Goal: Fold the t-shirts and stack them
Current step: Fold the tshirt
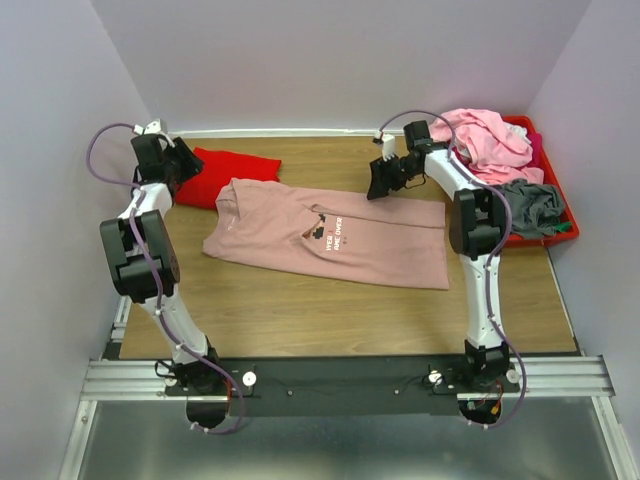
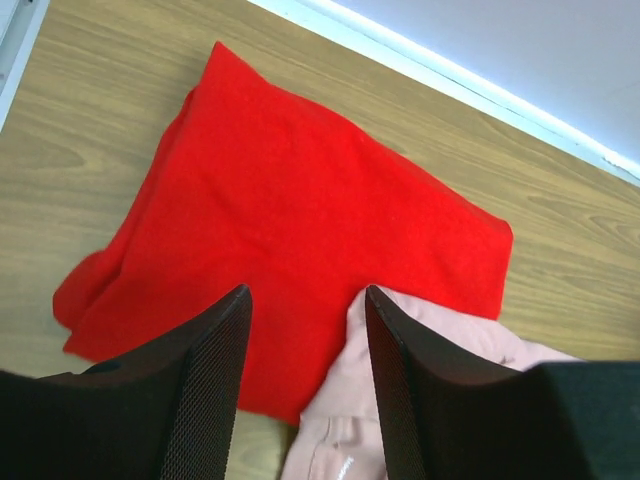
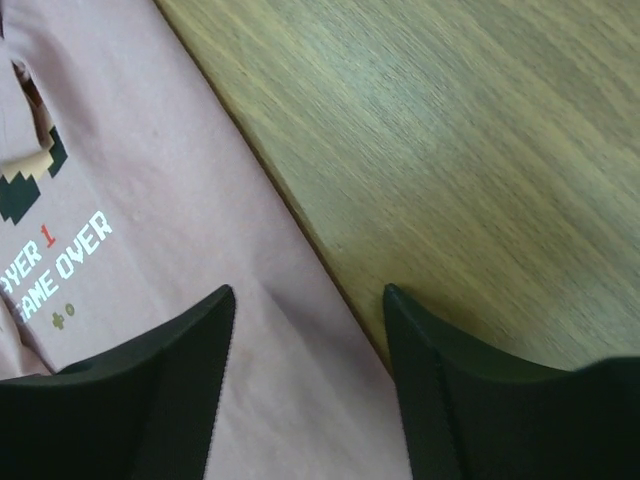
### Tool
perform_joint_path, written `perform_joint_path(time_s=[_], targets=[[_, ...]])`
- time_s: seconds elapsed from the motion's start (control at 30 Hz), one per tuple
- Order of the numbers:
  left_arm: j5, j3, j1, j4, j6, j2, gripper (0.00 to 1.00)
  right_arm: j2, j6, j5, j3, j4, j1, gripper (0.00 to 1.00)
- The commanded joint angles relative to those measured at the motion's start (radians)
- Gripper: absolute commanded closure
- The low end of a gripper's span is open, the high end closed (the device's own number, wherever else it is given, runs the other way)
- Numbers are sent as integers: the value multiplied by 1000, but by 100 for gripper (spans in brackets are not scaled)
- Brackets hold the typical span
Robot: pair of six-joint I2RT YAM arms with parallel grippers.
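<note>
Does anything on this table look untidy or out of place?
Slightly. The dusty-pink fabric t-shirt lies slanted on the wooden table, one corner overlapping the folded bright red t-shirt. Crumpled light pink shirts spill over the rim of the rigid red plastic bin.

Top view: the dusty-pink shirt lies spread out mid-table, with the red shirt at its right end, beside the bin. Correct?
No: the red shirt is at its left end, far from the bin, as the top view shows. The dusty-pink shirt does lie spread out mid-table.
</note>
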Motion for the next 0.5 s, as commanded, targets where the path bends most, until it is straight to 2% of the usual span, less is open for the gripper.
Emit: perform_joint_path(time_s=[0.0,0.2,0.27,0.3,0.33,0.47], targets=[[42,49,4,-20,30,66,44,18,-9,28,-13,2,1,35],[88,89,5,-16,33,123,45,11,-18,17,-53,1,0,40],[97,115,2,-19,27,163,46,6,-17,14,-58,-1,-2,49],[91,121,2,-20,25,163,46,6,-17,13,-61,-1,-5,49],[82,136,2,-23,22,183,46,8,-17,11,-61,-1,-6,55],[39,176,1,-56,23,230,49,9,-14,7,-62,-2,-10,64]])
